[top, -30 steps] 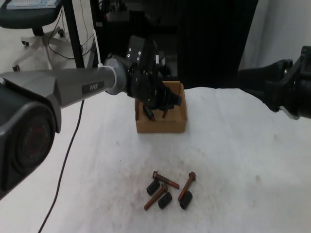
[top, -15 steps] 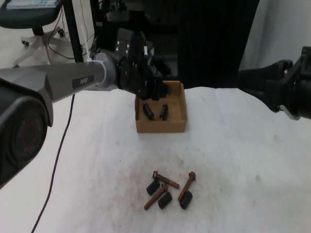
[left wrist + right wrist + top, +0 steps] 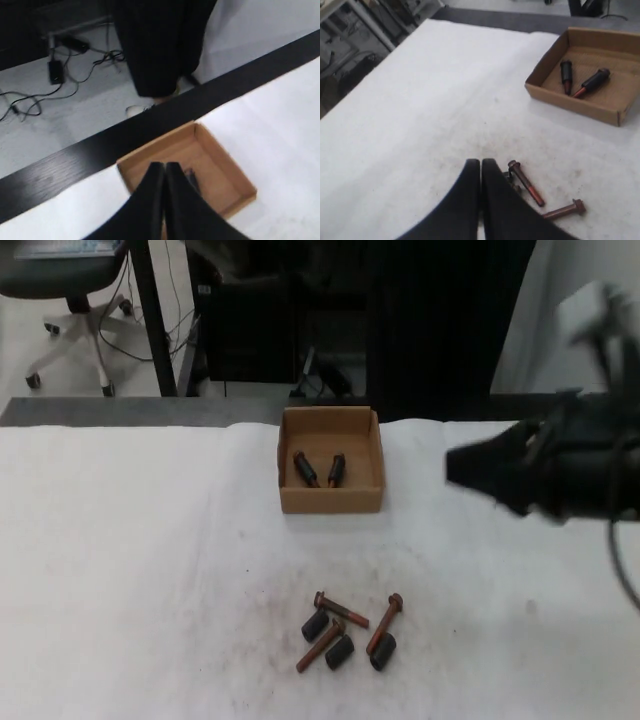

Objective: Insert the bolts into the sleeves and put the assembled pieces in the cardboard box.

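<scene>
**Bolts point(image 3: 341, 611) and sleeves point(image 3: 340, 652) lying loose on the bench point(image 3: 150, 540), two assembled pieces point(image 3: 305, 469) sitting in the cardboard box point(image 3: 331, 502)**

Three rust-coloured bolts are lying in a small cluster near the front middle of the white-covered bench. Three short black sleeves are lying among them. One bolt at the cluster's right side is pointing its shaft at a sleeve and touching it; whether it is entering the sleeve cannot be told. The other two bolts are lying slantwise, close together, each with a sleeve just beside it.

The open-topped cardboard box is sitting farther back, near the bench's far edge and well apart from the cluster. Inside it the two assembled pieces are lying side by side without touching. Each is showing a black sleeve with a reddish bolt end sticking out.

The left jaws are hanging back away from the box, pressed together with nothing between them, as the left wrist view is showing. The right jaws are also closed together and holding nothing. In the right wrist view they are hanging above the bench just beside the cluster, with one bolt lying near their tips. In the high view the right arm point(image 3: 540, 475) is reaching in as a dark shape over the bench's right side.

Behind the bench, an office chair point(image 3: 70, 280) is standing on the floor.
</scene>
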`<state>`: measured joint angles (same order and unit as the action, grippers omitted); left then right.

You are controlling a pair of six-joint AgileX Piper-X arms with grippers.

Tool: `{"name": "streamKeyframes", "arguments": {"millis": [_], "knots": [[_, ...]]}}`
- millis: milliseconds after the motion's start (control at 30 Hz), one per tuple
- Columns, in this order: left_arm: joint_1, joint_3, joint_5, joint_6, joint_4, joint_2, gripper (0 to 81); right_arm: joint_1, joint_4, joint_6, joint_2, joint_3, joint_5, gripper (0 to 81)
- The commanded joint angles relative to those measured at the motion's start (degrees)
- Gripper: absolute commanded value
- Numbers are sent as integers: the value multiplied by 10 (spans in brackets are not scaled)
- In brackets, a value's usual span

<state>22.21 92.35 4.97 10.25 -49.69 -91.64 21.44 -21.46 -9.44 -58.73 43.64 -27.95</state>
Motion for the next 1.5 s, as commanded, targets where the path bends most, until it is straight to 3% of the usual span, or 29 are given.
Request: {"name": "streamKeyframes", "arguments": {"millis": [0,233,500,600,733,1100,1467], "knots": [[1,-17,-17,16,-47,13,3,19,-2,35,-50,3,-19,8],[1,-308,-4,-59,-7,223,3,72,-2,51,-122,32,-43,0],[1,-589,64,-122,68,417,3,115,-87,171,-220,129,19,190],[1,-625,67,-122,68,457,3,127,-144,273,-271,175,70,245],[1,-638,67,-120,70,486,3,142,-190,389,-334,224,140,251],[1,-638,67,-119,70,491,3,187,-151,446,-438,256,208,251],[1,-638,67,-119,51,491,3,190,-117,468,-474,256,252,249]]}}
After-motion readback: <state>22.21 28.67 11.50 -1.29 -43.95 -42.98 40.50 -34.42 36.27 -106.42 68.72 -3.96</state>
